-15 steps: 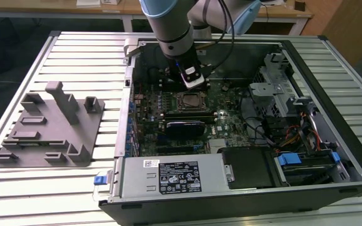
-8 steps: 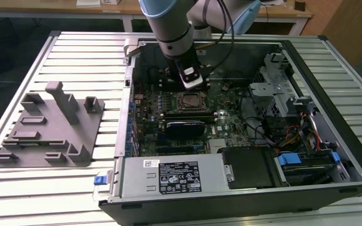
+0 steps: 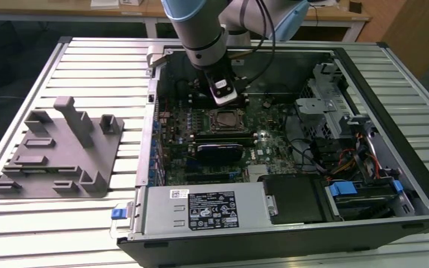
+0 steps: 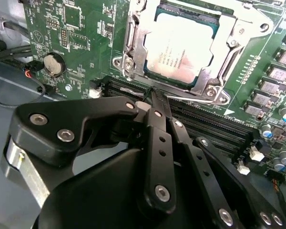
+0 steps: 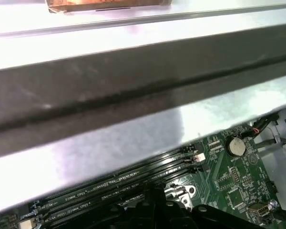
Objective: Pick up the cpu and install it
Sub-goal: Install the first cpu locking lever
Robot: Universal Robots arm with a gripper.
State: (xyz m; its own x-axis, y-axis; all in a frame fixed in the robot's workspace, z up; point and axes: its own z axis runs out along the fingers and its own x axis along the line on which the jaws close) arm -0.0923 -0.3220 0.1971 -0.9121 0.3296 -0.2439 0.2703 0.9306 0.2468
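1. You are looking at the small flat square cpu with its silvery-white metal top plate (image 4: 181, 45) lying inside the metal socket frame (image 4: 133, 52) of the green motherboard (image 4: 76, 43), which is sitting in the open black computer case (image 3: 289, 223) on the slatted metal tabletop (image 3: 87, 61).
2. Your black end effector (image 4: 155, 98) is hanging just beside the socket, over the long black memory slots (image 4: 205, 121); its fingers (image 4: 157, 143) are pressing together at the tips and carrying nothing.
3. In the exterior view, the arm is reaching down into the far part of the case, with the end effector (image 3: 224, 96) just above the socket.
4. The grey plastic fixture block (image 3: 58, 151) is standing on the tabletop at the exterior view's left, well apart from the case.
5. Judging by this, the placing step is looking complete, since the chip is lying flat and square in its seat.
6. Before anything else, you should be checking that the chip is sitting level, and keeping the closed fingertips clear of the frame and slots.
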